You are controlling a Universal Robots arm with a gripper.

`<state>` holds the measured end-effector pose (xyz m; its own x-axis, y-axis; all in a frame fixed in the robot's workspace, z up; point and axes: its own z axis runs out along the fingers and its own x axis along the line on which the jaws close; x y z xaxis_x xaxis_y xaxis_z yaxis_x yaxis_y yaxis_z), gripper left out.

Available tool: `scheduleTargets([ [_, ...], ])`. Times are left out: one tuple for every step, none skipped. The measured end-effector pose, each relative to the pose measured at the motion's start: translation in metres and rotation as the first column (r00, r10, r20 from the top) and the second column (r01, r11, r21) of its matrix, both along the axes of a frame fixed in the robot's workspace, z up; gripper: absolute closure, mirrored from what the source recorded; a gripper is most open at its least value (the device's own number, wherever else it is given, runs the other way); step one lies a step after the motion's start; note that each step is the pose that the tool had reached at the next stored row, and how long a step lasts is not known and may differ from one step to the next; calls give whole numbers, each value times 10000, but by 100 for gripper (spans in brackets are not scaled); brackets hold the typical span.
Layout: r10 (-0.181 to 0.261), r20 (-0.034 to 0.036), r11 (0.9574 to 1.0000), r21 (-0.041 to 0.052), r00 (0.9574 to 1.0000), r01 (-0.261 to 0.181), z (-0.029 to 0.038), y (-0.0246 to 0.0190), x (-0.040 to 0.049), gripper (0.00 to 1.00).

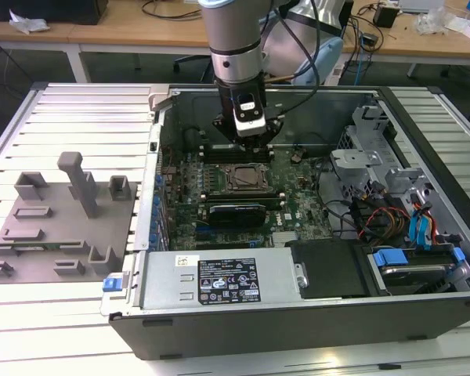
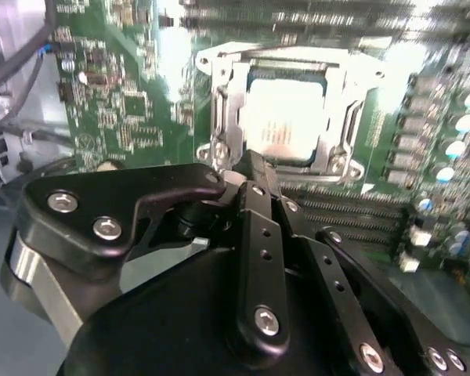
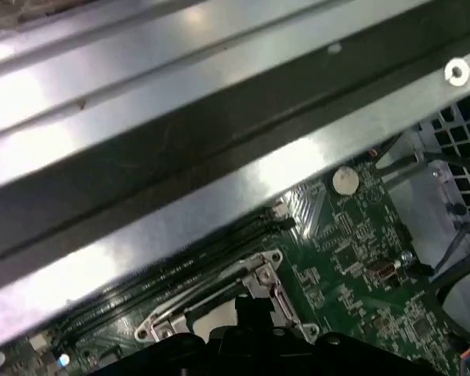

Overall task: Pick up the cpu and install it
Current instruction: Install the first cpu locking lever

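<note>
Gripper [image 2: 254,168] clenched, empty — hovering just beside socket frame [image 2: 219,117]; cpu [image 2: 286,117] seated inside — best lift straight up.

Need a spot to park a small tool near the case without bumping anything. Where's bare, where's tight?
Bare: the slatted table behind the grey fixture block, and the strip in front of it at the exterior view's left. Tight: inside the computer case; the gripper hangs just behind the socket frame holding the cpu, and cables and the drive cage crowd the exterior view's right.
</note>
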<state>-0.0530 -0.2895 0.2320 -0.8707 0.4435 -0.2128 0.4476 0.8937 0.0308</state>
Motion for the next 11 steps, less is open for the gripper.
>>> scheduleTargets([
  [16, -45, 10000, -57, 10000, -17, -1, 0, 1, 89],
  [16, -46, 10000, -58, 10000, -16, 0, 0, 1, 89],
  [18, -78, 10000, -58, 10000, -18, -1, 0, 2, 89],
  [17, -200, 10000, -52, 9998, -18, -2, 1, 5, 89],
  [16, -361, 10000, -46, 9993, -18, -3, 0, 8, 89],
  [17, -580, 10000, -36, 9983, -19, -3, 0, 13, 89],
  [19, -770, 10000, -26, 9970, -21, -4, 0, 17, 89],
  [18, -971, 10000, -16, 9953, -19, -4, 0, 21, 89],
  [18, -1151, 10000, -12, 9934, -19, -4, 0, 25, 89],
  [20, -1302, 10000, -12, 9915, -21, -4, 0, 29, 89],
  [18, -1320, 10000, -13, 9913, -20, -3, 0, 29, 89],
])
